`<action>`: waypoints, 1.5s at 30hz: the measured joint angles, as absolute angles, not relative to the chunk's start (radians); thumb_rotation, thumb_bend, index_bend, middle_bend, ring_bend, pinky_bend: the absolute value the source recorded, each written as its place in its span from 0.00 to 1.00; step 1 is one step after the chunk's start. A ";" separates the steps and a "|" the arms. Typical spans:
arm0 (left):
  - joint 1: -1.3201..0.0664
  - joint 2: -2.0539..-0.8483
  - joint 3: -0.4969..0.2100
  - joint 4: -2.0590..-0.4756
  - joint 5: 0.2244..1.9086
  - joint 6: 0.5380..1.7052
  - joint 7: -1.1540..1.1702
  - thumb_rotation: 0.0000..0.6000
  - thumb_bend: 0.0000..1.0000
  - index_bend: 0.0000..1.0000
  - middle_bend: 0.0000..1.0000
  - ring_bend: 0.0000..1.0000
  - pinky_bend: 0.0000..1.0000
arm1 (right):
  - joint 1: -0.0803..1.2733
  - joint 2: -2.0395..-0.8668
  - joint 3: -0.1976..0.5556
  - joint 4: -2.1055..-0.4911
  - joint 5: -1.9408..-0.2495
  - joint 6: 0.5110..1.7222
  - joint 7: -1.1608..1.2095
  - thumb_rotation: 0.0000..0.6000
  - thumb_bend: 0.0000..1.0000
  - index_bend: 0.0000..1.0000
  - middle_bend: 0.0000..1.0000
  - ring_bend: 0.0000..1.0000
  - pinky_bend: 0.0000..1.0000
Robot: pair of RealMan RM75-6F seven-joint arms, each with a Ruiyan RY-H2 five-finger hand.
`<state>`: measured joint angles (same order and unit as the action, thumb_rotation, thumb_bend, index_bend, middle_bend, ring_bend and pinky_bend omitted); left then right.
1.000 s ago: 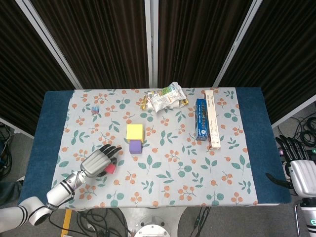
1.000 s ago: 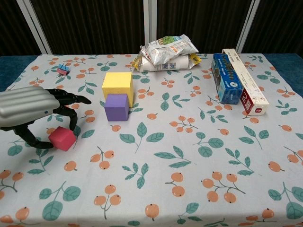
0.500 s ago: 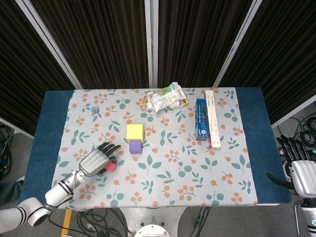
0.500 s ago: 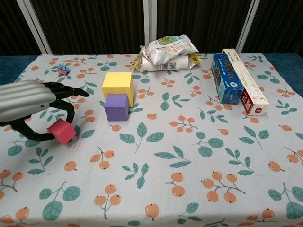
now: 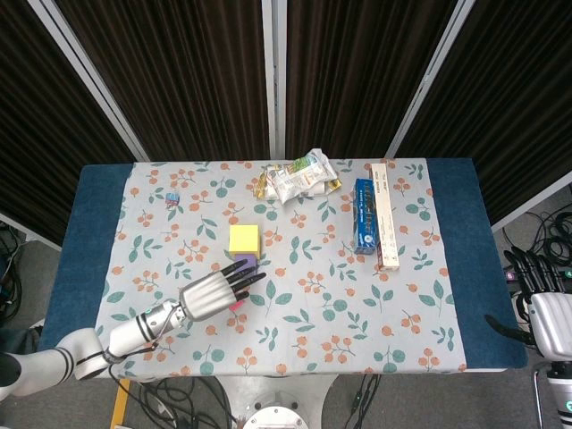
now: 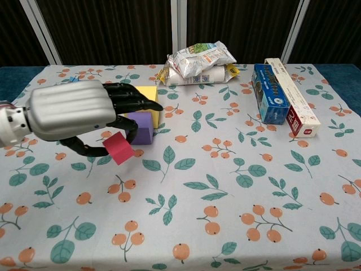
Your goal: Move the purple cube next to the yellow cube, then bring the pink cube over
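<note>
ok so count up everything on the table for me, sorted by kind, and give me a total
Cubes: 3, yellow cube, purple cube, pink cube held by the left hand
Long boxes: 2, blue box, white box
Snack packets: 1 pile, number in it unclear
Small clip: 1
Total: 7, taking the pile as one

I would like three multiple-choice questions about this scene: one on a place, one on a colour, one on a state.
1. Where is the purple cube?
A. directly in front of the yellow cube
B. on the blue box
C. at the table's right edge

2. What colour is the cube in the left hand?
A. green
B. pink
C. orange

3. How is the pink cube?
A. flat on the cloth
B. stacked on the yellow cube
C. held tilted above the cloth

Answers: 1 A, it touches the yellow cube's near side; 2 B, pink shows under the fingers; 3 C, it hangs tilted in the grip.
</note>
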<state>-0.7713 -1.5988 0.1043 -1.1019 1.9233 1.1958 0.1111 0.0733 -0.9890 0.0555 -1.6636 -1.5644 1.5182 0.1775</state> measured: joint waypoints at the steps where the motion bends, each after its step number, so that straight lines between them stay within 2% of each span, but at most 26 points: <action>1: -0.784 -1.606 0.102 -1.090 1.928 1.187 0.111 1.00 0.36 0.54 0.16 0.12 0.14 | 0.073 -0.989 0.056 -1.664 -1.564 1.517 0.177 1.00 0.03 0.00 0.04 0.00 0.00; 12: -0.904 -1.668 0.100 -0.973 1.978 1.130 0.089 1.00 0.35 0.52 0.15 0.12 0.14 | 0.073 -0.989 0.058 -1.665 -1.554 1.512 0.172 1.00 0.03 0.00 0.04 0.00 0.00; 26: -0.930 -1.724 0.128 -0.869 1.952 1.099 0.086 1.00 0.34 0.46 0.13 0.11 0.13 | 0.068 -0.986 0.059 -1.670 -1.546 1.513 0.166 1.00 0.03 0.00 0.04 0.00 0.00; 36: -0.920 -1.723 0.143 -0.859 1.936 1.131 0.083 1.00 0.32 0.40 0.12 0.11 0.13 | 0.066 -0.984 0.059 -1.676 -1.550 1.517 0.161 1.00 0.03 0.00 0.04 0.00 0.00; 45: -0.892 -1.696 0.145 -0.904 1.918 1.188 0.075 1.00 0.29 0.39 0.12 0.11 0.14 | 0.064 -0.982 0.059 -1.677 -1.555 1.521 0.163 1.00 0.03 0.00 0.04 0.00 0.00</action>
<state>-0.8917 -1.6960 0.1454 -0.9042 1.9183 1.1879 0.0747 0.0640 -0.9816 0.0590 -1.6770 -1.5547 1.5214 0.1632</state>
